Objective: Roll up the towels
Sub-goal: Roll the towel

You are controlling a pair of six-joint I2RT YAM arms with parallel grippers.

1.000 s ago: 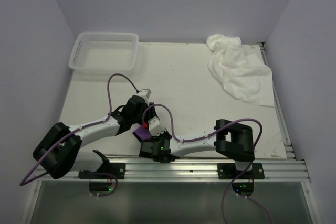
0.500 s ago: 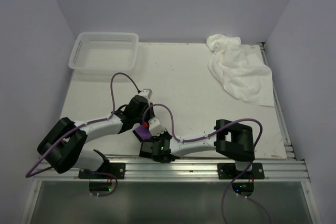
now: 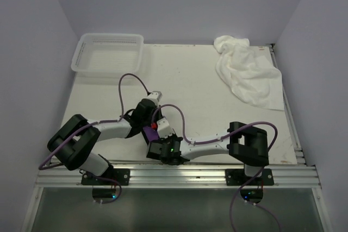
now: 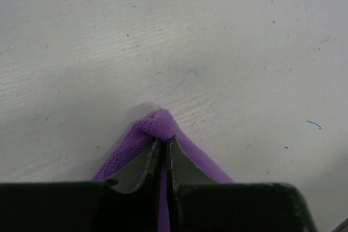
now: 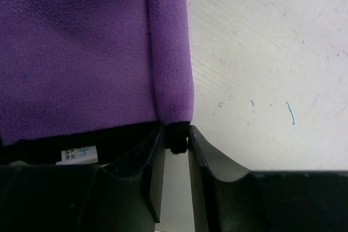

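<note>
Small purple cloth towel (image 5: 81, 52): we see a short, matt pile; its dark trim looks equally soft.
Large fluffy white towel (image 3: 247, 71): we see thick, matt cloth.
White mesh basket (image 3: 109, 72): we see smooth plastic.
White table top (image 4: 217, 36): we see a matt, faintly grained, scuffed surface.
Grey ribbed rail (image 3: 190, 173): we see dull-sheened metal.

Logged one small purple towel (image 3: 148, 133), dark-trimmed, with a white label (image 5: 76, 154) on the trim, at six o'clock in the overhead view. Found partly flat, one side turned into a narrow roll, one corner drawn up to a peak. Logged one large white towel (image 3: 247, 71), fluffy, crumpled and unrolled, at two o'clock.
</note>
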